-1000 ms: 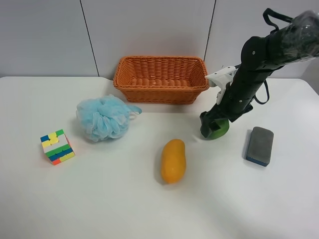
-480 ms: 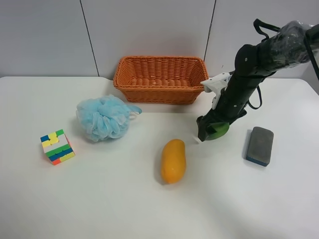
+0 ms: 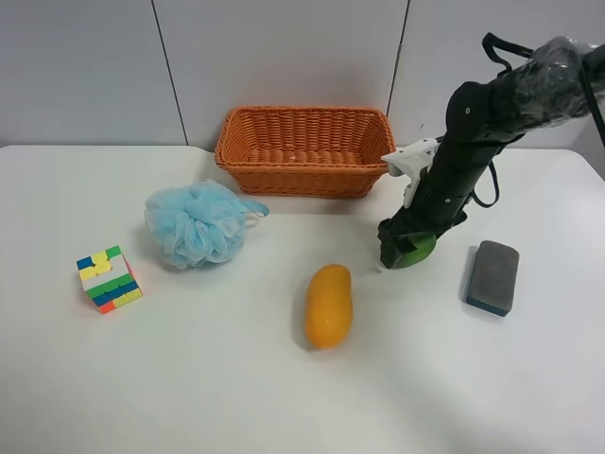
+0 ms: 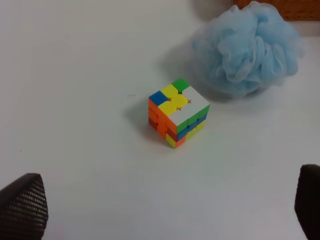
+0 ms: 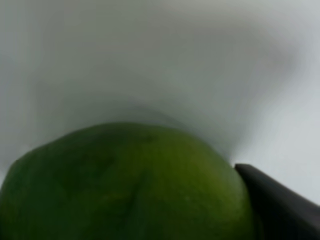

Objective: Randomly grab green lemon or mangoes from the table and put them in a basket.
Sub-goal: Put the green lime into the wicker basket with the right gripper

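One green lemon (image 3: 419, 249) is showing only as a green sliver under the right gripper (image 3: 405, 248). The black jaws are clenching it and covering most of it. Whether it is resting on the table (image 3: 189, 397) or hanging just above it cannot be told from the high view. In the right wrist view the green lemon is filling the lower half, blurred by nearness. One dark finger (image 5: 280, 210) is pressing against its side, and the other finger is falling outside the frame.

Just beyond the right gripper, toward the wall, the basket (image 3: 284, 180) is standing apart from it. The mango (image 3: 328, 305) is lying on the table near the green lemon, toward the high view's left and closer to the camera, touching nothing. On the green lemon's other side a grey eraser (image 3: 493, 276) with a blue base is lying near.

Well apart, a blue bath pouf (image 3: 197, 223) and a scrambled puzzle cube (image 3: 108, 278) are sitting beside each other. The left gripper (image 4: 165, 202) is held back from them with its jaws released and spread wide. Only its two dark fingertips (image 4: 22, 205) are entering the left wrist view, cut off at the corners. A cropped orange scrap of the basket is peeking in past the blue bath pouf.
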